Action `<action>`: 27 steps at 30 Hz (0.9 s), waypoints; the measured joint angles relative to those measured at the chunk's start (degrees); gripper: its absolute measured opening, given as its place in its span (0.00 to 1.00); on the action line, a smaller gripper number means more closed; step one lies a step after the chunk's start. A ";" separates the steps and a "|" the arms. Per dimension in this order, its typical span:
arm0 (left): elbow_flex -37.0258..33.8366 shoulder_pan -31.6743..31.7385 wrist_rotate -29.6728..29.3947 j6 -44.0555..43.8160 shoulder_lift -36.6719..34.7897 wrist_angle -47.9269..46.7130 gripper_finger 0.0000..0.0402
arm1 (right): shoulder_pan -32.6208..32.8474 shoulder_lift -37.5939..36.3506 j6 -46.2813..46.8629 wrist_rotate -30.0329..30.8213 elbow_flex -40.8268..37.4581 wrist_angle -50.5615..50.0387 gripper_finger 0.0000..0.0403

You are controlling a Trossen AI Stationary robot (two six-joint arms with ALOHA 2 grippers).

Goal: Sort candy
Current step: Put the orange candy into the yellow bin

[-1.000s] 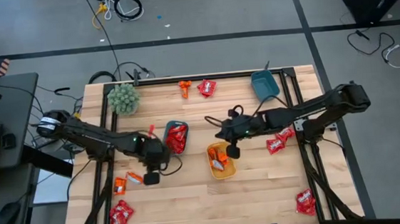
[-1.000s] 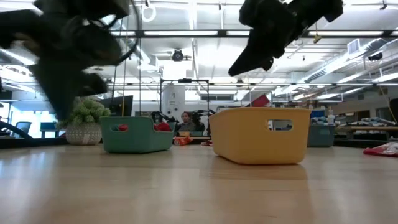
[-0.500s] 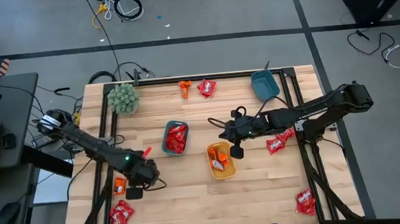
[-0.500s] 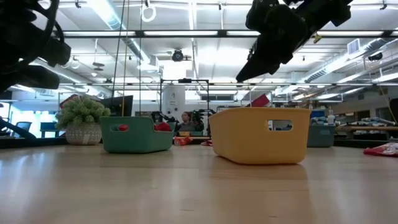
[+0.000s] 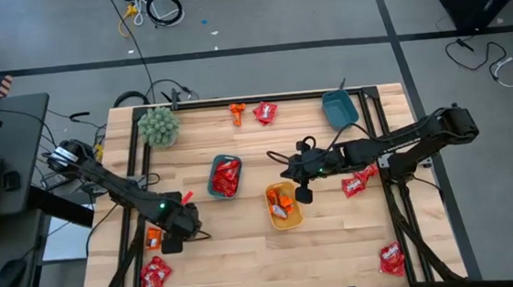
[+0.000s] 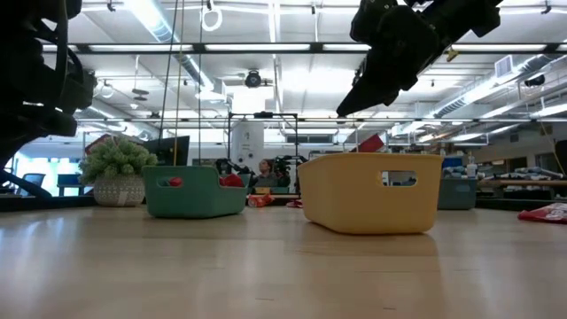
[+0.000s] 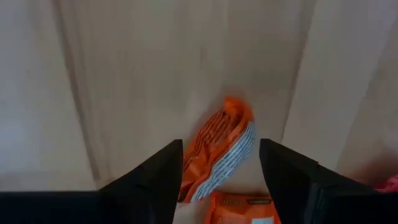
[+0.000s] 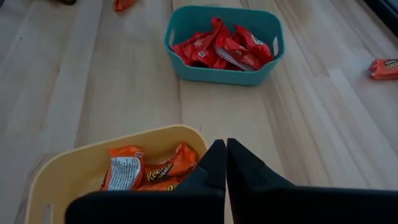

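Note:
My left gripper (image 5: 171, 243) (image 7: 221, 163) points down near the table's left front, open, its fingers standing on either side of an orange candy (image 7: 219, 151) that lies flat on the wood, touching nothing. A second orange candy (image 7: 242, 208) (image 5: 153, 237) lies beside it. My right gripper (image 5: 302, 195) (image 8: 221, 163) hangs shut and empty over the right rim of the yellow tray (image 5: 284, 216), which holds orange candies (image 8: 149, 171). The teal tray (image 5: 213, 176) (image 8: 186, 68) holds red candies (image 8: 221, 45).
Loose red candies lie at the front left (image 5: 154, 275), right (image 5: 358, 181), front right (image 5: 392, 258) and far edge (image 5: 265, 113); an orange one (image 5: 238, 114) lies beside the last. A blue tray (image 5: 339, 108) stands back right, a green plant (image 5: 158, 126) back left.
My left gripper has swung away from the teal tray toward the table's left and near edges and now stands over the orange candies there. The candies and trays lie as before.

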 joint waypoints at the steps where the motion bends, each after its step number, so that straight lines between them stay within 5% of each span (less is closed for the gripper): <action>1: -0.36 -0.02 0.00 0.00 0.00 1.00 0.54 | 0.00 0.00 0.03 -0.03 0.00 0.00 0.00; 18: -6.69 -0.15 1.94 0.99 0.02 8.13 0.52 | 0.04 0.00 0.22 -0.09 0.02 -0.12 0.00; 22: -6.69 -0.15 -0.06 2.34 0.02 9.74 0.40 | 0.11 0.00 0.22 -0.09 0.04 -0.60 0.00; 27: -6.43 -0.06 -0.24 3.89 -0.02 10.42 0.12 | 0.73 -2.03 2.26 1.38 0.04 -7.37 0.00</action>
